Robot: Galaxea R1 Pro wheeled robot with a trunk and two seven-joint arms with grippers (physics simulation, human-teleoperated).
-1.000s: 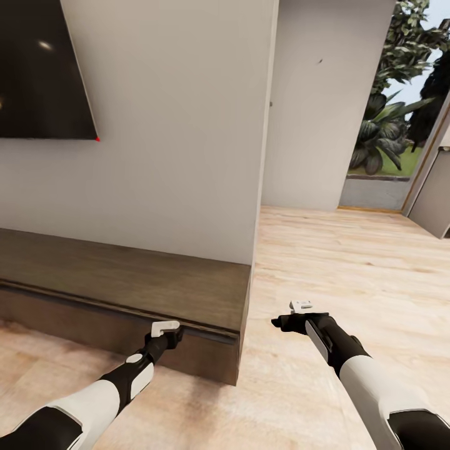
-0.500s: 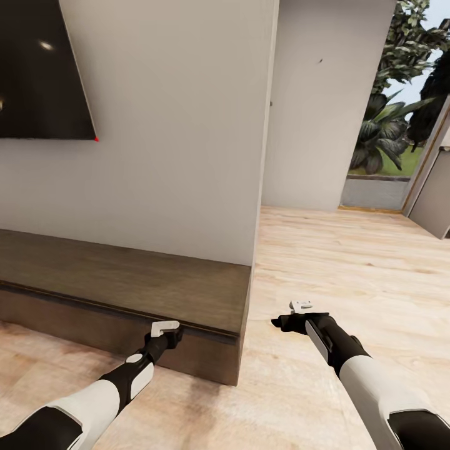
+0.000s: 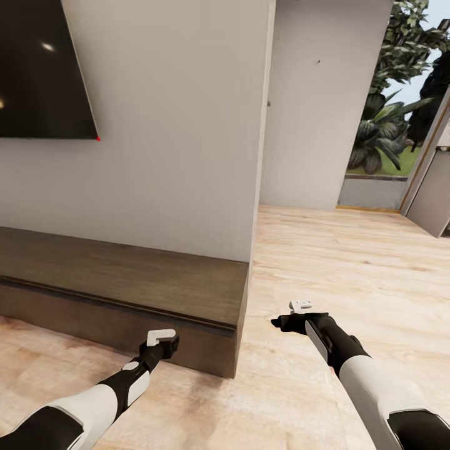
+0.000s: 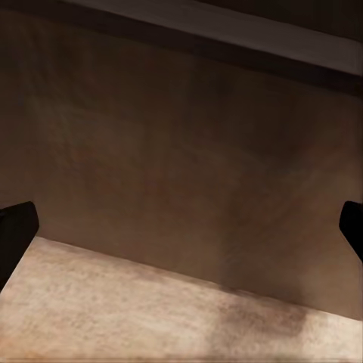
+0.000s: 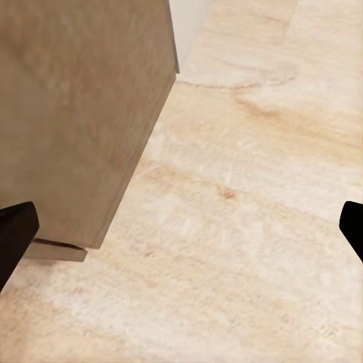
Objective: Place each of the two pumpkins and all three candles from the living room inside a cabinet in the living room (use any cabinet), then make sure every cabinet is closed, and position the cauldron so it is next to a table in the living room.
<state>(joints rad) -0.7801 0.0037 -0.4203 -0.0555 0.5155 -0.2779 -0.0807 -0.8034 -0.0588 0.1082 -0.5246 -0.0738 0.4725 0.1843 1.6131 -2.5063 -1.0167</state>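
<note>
Head view: the long dark-brown cabinet (image 3: 125, 275) sits closed, both tools, left (image 3: 164, 340) and right (image 3: 294, 315), spread wide and empty.

A black TV (image 3: 40, 69) hangs on the white wall (image 3: 175, 125); plants (image 3: 400, 94) stand outside.

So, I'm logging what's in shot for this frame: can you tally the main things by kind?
Cabinet: 1
TV: 1
Grippers: 2, the left gripper and the right gripper
Plants outside the opening: a cluster, number unclear
Pumpkins, candles, cauldron: 0 counted in these pictures
Total: 4 countable things
</note>
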